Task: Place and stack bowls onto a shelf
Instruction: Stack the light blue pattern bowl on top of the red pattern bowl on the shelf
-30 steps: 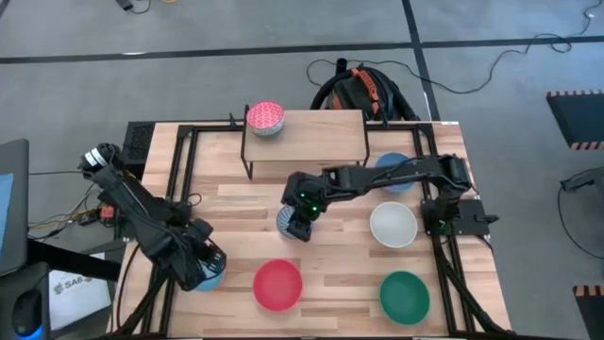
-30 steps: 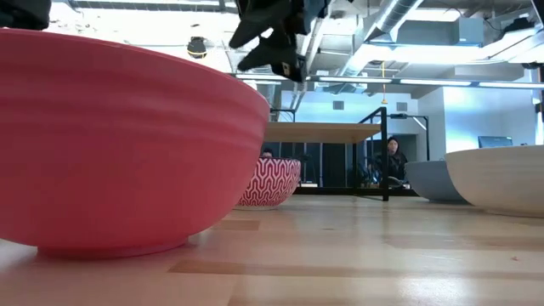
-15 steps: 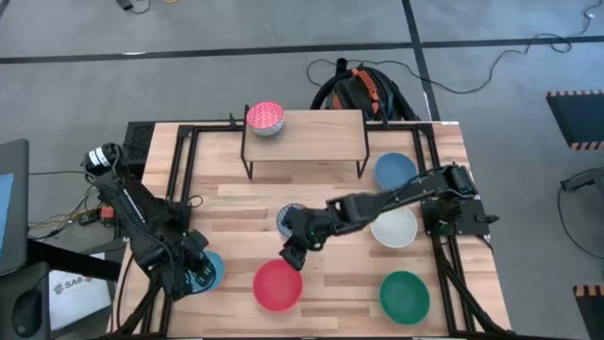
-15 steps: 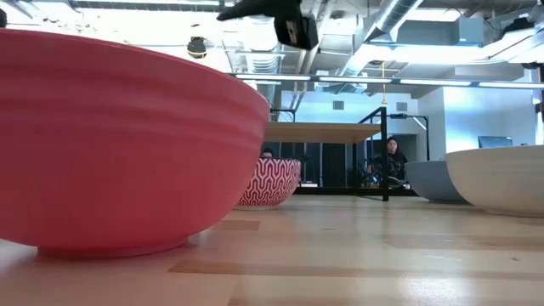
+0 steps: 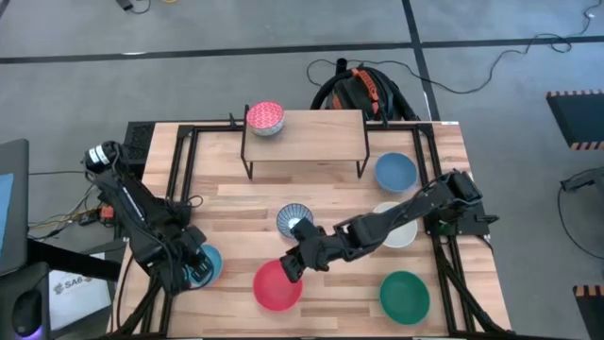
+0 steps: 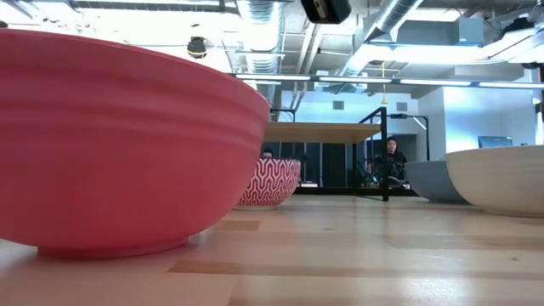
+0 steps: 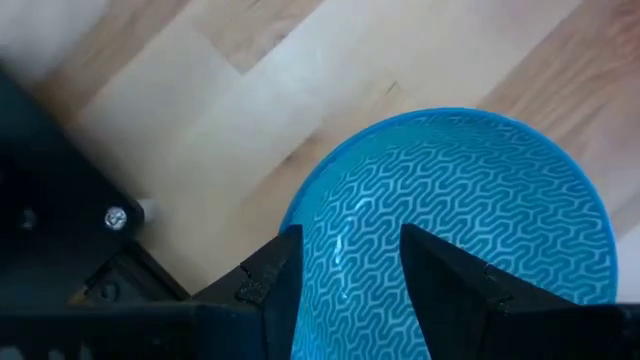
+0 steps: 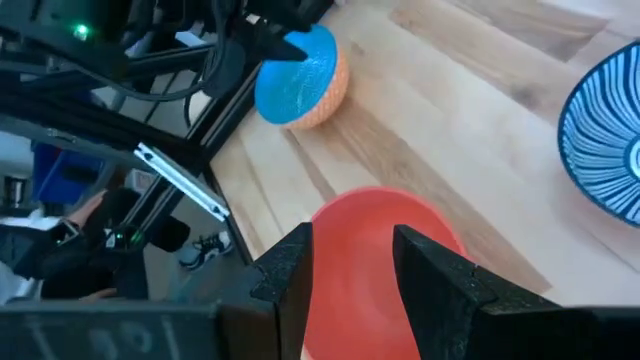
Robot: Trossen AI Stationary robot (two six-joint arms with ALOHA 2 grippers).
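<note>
- The right tool (image 5: 293, 265) reaches across the tabletop (image 5: 236, 203) to the red bowl (image 5: 276, 287), which sits at the near edge near the middle. In the right wrist view its two fingers (image 8: 288, 270) stand apart above the far rim of that bowl, with nothing between them.
- The left tool (image 5: 189, 267) is at the near left corner, over the light blue bowl (image 5: 205, 267). In the left wrist view its fingers (image 7: 272, 275) are apart and reach over the bowl's near rim; whether they touch the bowl (image 7: 450, 220) I cannot tell.
- From the right wrist view that bowl (image 8: 298, 78) is bright blue inside and orange on its outer wall.
- The shelf (image 5: 305, 132) stands at the far middle of the tabletop. One pink patterned bowl (image 5: 265, 118) rests on its left end.
- The blue-and-white patterned bowl (image 5: 292, 219) sits on the tabletop just beyond the right tool, in front of the shelf.
- On the right side, a blue bowl (image 5: 394, 171) lies far, a white bowl (image 5: 404, 229) is partly under the right arm, and a teal green bowl (image 5: 404, 294) lies near.
- In the low view the red bowl (image 6: 119, 144) fills the left, and the shelf (image 6: 323, 132) shows behind it.
</note>
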